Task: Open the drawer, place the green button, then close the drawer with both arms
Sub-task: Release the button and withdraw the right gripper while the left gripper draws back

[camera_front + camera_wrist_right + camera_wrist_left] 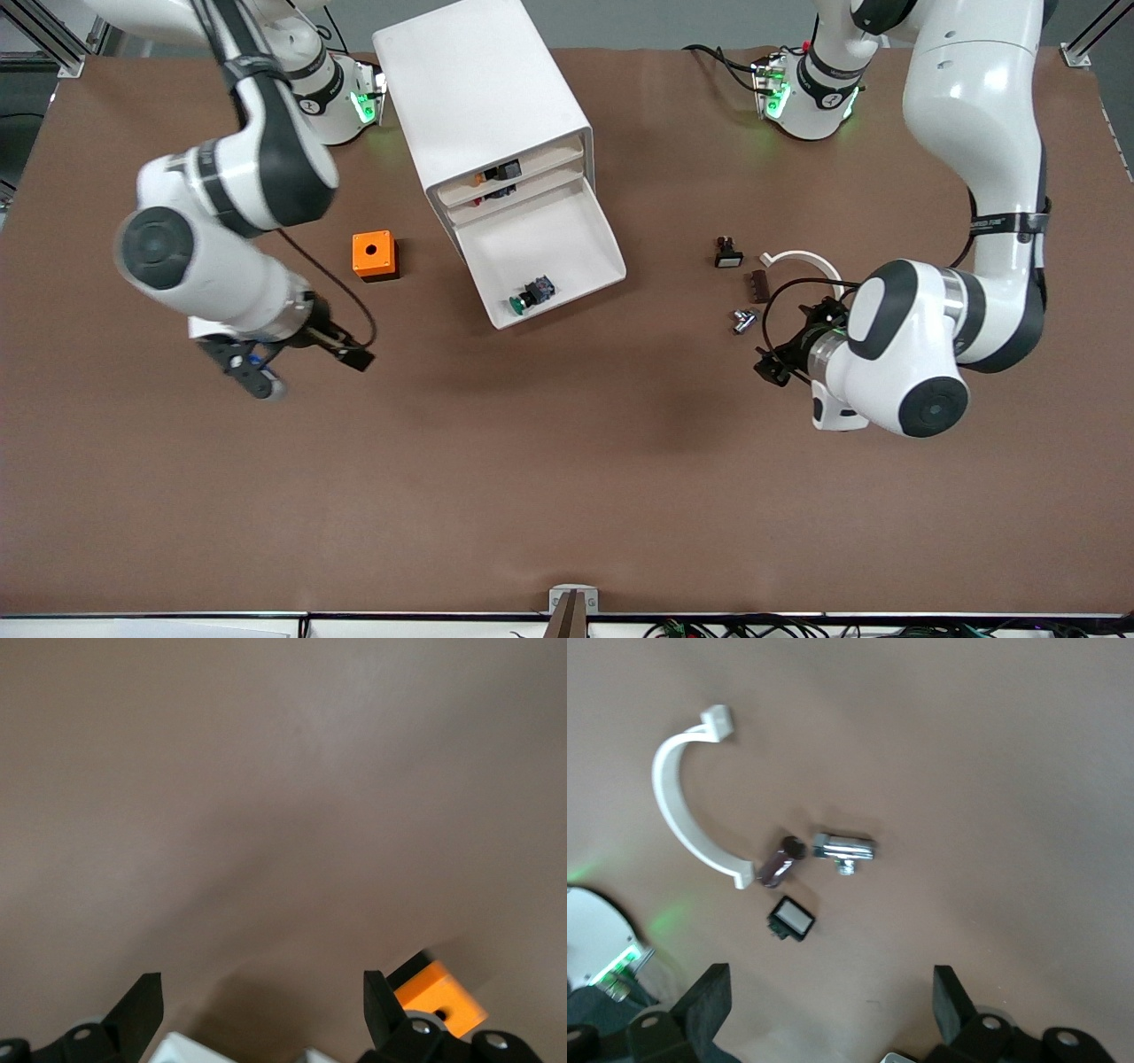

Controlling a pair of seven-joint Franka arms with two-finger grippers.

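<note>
Green-capped, the button [532,294] lies in the pulled-out drawer [567,221] of the white cabinet [469,89]. We see the right gripper [297,359] spread wide and empty near the orange box [374,254]; the left gripper [833,1010] gapes over bare table beside small parts.

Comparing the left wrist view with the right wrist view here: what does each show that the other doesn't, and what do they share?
Only the left wrist view shows the curved white clip, a silver fitting, a small dark cylinder and the black switch. Only the right wrist view shows the orange box. Both show brown table and their own gripper open: left gripper, right gripper.
</note>
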